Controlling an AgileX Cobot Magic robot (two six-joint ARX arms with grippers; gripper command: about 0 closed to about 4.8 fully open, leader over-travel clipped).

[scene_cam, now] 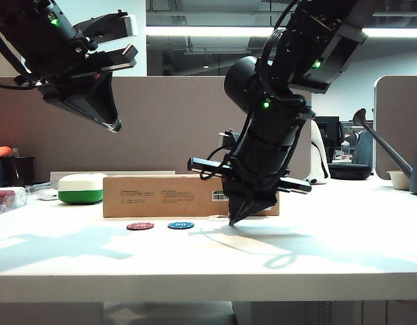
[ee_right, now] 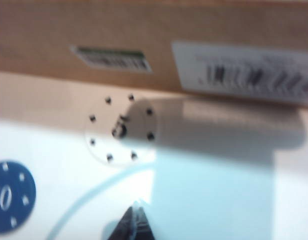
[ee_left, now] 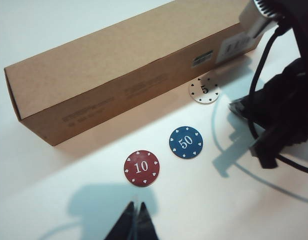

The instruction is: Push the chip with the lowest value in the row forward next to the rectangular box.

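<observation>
The white chip (ee_left: 204, 90) (ee_right: 121, 130) (scene_cam: 216, 217) lies flat close beside the long side of the brown rectangular box (ee_left: 119, 75) (ee_right: 144, 40) (scene_cam: 168, 196), below its barcode label. The rest of the row, a blue chip (ee_left: 186, 142) (scene_cam: 181, 225) (ee_right: 9, 197) and a red chip (ee_left: 141, 168) (scene_cam: 140, 226), lies farther from the box. My right gripper (ee_right: 135, 207) (scene_cam: 232, 220) is shut, empty, tip low at the table just short of the white chip. My left gripper (ee_left: 136, 206) (scene_cam: 112, 124) is shut and empty, held high over the table's left side.
A white-and-green rounded case (scene_cam: 82, 188) stands left of the box. A clear container (scene_cam: 9, 198) and a dark cup (scene_cam: 17, 170) sit at the far left. The right arm and its cable (ee_left: 279, 115) hang beside the white chip.
</observation>
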